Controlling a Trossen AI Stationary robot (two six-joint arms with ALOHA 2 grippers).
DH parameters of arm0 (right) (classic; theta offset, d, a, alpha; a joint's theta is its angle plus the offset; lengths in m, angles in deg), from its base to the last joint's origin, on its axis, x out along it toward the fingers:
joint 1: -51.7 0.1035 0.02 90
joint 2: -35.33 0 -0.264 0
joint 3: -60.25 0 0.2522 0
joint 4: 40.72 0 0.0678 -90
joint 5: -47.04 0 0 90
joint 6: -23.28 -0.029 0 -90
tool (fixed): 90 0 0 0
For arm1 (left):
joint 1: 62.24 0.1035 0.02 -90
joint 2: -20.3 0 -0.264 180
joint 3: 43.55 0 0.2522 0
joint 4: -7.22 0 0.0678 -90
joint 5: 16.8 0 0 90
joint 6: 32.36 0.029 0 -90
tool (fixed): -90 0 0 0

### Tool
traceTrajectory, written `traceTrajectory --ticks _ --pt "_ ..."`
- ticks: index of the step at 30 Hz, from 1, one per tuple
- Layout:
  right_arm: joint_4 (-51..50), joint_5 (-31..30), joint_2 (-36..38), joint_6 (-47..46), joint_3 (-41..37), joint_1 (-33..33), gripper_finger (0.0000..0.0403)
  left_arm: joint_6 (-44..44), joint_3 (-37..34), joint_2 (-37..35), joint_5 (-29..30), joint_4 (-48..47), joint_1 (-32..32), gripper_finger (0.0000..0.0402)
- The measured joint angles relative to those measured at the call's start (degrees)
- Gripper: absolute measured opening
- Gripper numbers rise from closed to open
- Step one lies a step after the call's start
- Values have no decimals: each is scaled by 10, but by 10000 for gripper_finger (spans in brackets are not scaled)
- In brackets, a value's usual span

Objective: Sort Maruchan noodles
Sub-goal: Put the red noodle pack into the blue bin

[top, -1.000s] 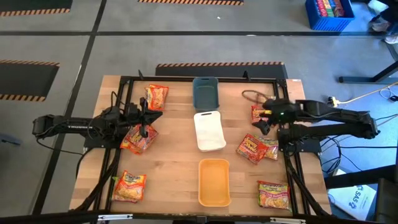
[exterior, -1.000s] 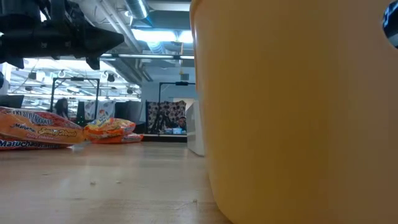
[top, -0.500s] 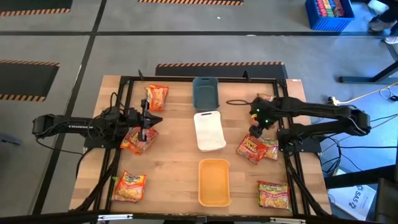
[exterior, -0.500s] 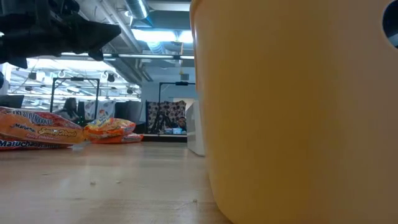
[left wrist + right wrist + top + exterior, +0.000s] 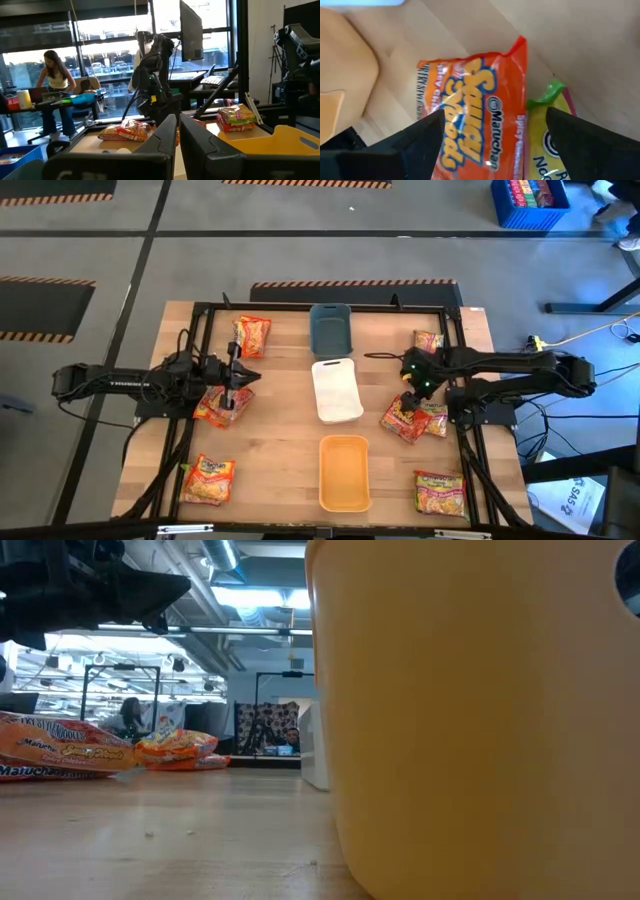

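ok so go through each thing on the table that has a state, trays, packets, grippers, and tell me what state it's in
Blue-grey plastic tray: empty.
White plastic tray: empty.
Orange-yellow plastic tray: empty.
Orange crinkly Maruchan packet: flat on the wood, ungrasped.
Green-edged yellow packet: beside it, partly under its edge.
Right gripper: open, poised over the orange packet.
Left gripper: shut, empty, above a red-orange packet.

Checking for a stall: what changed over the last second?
The right tool moved down and toward the front from beside the far-right packet, leaving it uncovered, and now hangs open over the orange packet near the white tray. Nothing grasped. The left tool stayed over its packet; packets and trays did not move.
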Motion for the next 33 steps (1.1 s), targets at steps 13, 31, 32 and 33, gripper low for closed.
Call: traceTrajectory --ticks 13,31,32,33 --pt "161 92 -38 -38 -65 0 329 -4 0 0 6 0 0 16" --pt "189 128 -66 -13 -51 1 78 -4 0 0 7 -1 0 16" --pt "189 125 -66 -12 -45 1 71 -5 0 0 7 -1 0 16" --pt "188 123 -66 -11 -38 1 66 -4 0 0 7 -1 0 16"
